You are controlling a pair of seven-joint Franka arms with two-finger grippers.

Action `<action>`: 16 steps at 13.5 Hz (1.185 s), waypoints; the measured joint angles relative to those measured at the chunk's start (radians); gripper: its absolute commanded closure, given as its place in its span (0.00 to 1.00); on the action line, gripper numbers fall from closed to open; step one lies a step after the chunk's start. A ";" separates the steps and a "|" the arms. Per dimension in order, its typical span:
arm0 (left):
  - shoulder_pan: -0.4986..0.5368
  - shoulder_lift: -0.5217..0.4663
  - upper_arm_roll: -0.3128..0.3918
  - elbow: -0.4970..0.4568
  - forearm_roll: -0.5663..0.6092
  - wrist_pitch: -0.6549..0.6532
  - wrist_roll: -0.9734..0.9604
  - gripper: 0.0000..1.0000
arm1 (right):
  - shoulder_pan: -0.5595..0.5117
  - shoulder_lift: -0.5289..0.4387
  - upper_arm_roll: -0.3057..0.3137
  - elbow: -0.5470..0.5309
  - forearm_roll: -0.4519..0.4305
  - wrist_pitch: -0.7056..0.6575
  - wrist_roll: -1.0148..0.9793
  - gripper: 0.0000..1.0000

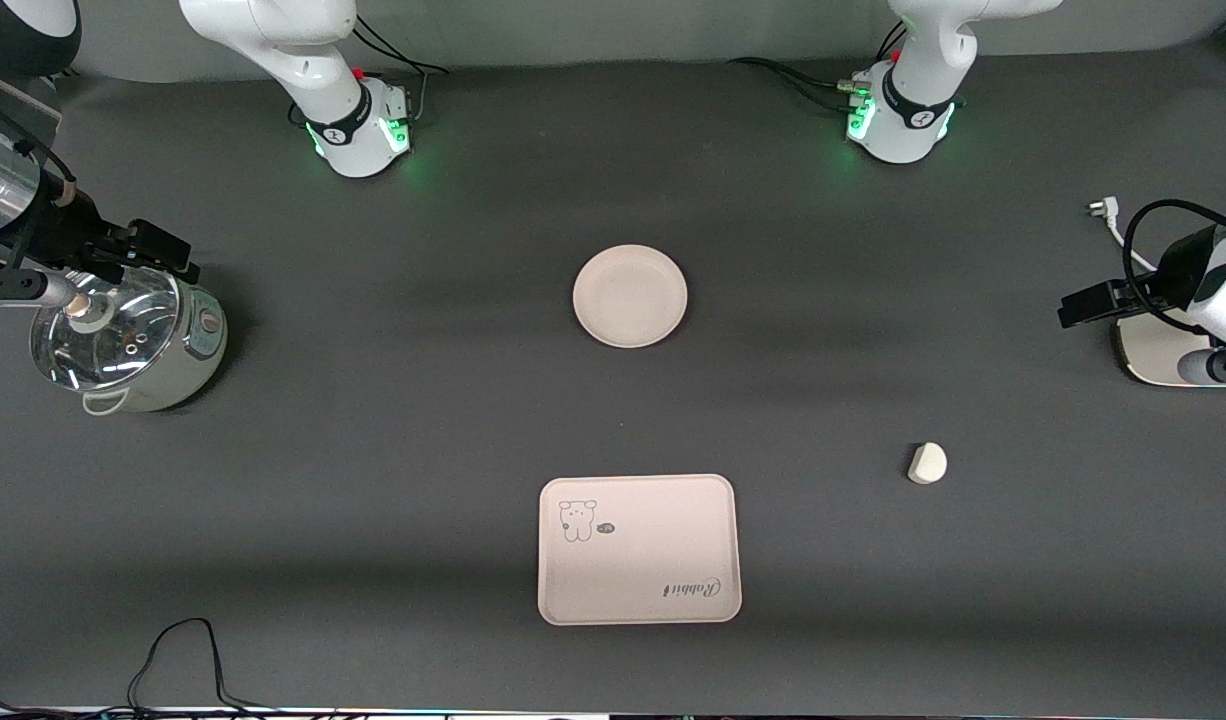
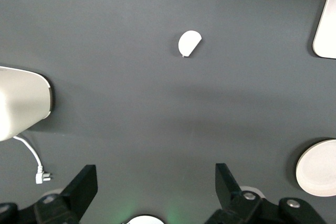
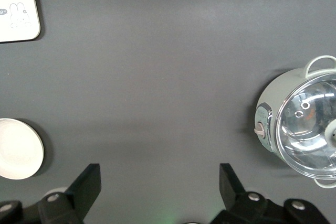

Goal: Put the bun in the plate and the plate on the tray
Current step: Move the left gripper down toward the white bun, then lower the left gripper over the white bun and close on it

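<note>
The round cream plate [image 1: 630,296] lies bare in the middle of the table. The rectangular tray [image 1: 639,549] with the animal drawing and "Rabbit" lettering lies nearer to the front camera than the plate. The small off-white bun [image 1: 927,463] lies on the mat toward the left arm's end. My left gripper [image 1: 1078,306] hangs high over that end, open and empty. Its wrist view shows the gripper [image 2: 156,182], the bun [image 2: 189,43], the plate [image 2: 317,169] and a tray corner [image 2: 328,19]. My right gripper [image 1: 163,250] is open and empty, high beside a pot; its wrist view shows the gripper [image 3: 160,182], the plate [image 3: 18,148] and the tray [image 3: 18,6].
A pale green pot with a glass lid [image 1: 123,345] stands at the right arm's end, also in the right wrist view [image 3: 304,124]. A white appliance [image 1: 1163,350] with a cable and plug [image 2: 41,174] sits at the left arm's end. A black cable [image 1: 183,650] lies by the front edge.
</note>
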 measured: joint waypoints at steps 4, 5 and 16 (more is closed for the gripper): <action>-0.002 -0.007 -0.007 0.000 0.027 -0.006 0.000 0.00 | 0.002 0.000 0.001 0.000 0.000 0.000 0.000 0.00; -0.002 -0.007 -0.007 0.000 0.029 -0.019 0.000 0.00 | 0.004 0.000 0.003 -0.002 0.000 0.000 0.000 0.00; -0.039 0.145 -0.035 -0.087 0.059 0.137 -0.001 0.00 | 0.010 0.016 0.034 -0.055 0.001 0.060 0.011 0.00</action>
